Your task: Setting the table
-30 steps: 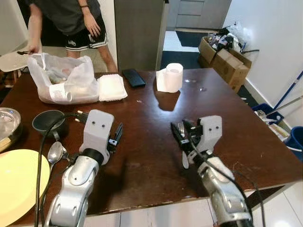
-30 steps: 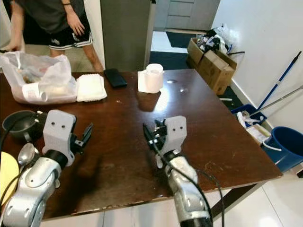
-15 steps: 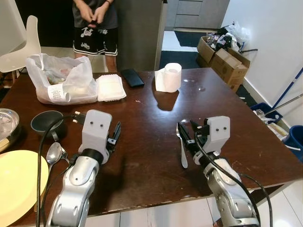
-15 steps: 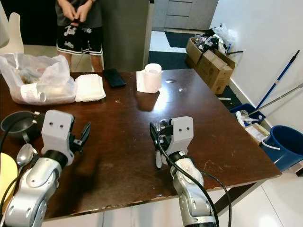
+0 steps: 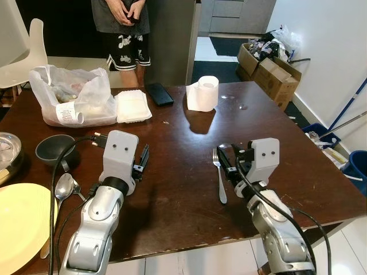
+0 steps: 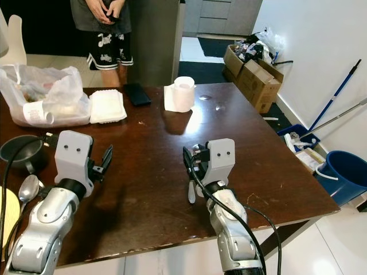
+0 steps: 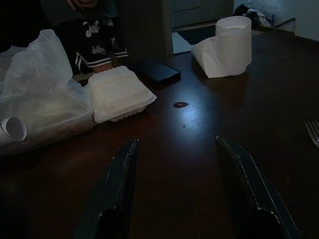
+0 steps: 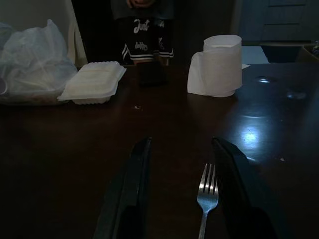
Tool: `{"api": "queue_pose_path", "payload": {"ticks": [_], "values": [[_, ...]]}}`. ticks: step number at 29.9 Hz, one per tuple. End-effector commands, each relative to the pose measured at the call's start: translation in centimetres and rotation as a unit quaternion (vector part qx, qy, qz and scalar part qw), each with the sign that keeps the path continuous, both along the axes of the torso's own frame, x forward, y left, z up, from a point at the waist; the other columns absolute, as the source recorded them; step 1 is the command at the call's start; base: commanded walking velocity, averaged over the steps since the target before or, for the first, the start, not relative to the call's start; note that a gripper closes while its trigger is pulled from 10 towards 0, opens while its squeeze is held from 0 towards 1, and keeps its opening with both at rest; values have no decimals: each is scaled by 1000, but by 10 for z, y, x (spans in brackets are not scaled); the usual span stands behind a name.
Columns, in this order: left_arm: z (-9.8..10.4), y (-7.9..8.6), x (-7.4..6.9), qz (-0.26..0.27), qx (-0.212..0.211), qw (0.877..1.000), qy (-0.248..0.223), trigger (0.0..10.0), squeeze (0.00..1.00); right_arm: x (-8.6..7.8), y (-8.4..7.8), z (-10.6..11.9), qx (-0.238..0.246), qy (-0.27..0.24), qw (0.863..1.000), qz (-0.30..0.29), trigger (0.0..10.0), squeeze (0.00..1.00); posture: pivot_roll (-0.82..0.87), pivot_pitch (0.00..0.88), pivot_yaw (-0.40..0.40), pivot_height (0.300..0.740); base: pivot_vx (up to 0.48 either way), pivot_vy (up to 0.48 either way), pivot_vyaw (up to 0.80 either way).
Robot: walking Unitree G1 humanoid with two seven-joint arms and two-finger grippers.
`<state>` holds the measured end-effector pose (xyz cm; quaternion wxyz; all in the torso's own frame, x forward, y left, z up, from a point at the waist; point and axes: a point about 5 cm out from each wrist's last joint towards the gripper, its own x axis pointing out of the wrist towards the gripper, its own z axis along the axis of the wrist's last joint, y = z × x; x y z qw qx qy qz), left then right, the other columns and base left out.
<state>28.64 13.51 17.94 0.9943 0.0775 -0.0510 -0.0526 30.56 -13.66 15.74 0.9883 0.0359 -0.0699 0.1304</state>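
Fork (image 5: 218, 173) flat on the dark table (image 5: 183, 137), tines away, just before the right gripper (image 5: 227, 166), fingers parted around nothing; left gripper (image 5: 140, 163) likewise spread, empty.

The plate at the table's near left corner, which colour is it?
The plate is pale yellow, best seen in the left eye view.
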Motion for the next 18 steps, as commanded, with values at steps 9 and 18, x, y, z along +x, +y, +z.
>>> {"api": "queue_pose_path", "payload": {"ticks": [9, 18], "values": [[-5, -2, 2, -2, 2, 1000, 3, 10000, 0, 1, -2, -2, -1, 10, 1000, -3, 10000, 0, -34, 0, 26, 740, 0, 0, 0], [-7, -5, 3, -5, 0, 1000, 3, 10000, 0, 0, -3, -4, -8, 12, 1000, -2, 10000, 0, -47, 0, 24, 740, 0, 0, 0]]}}
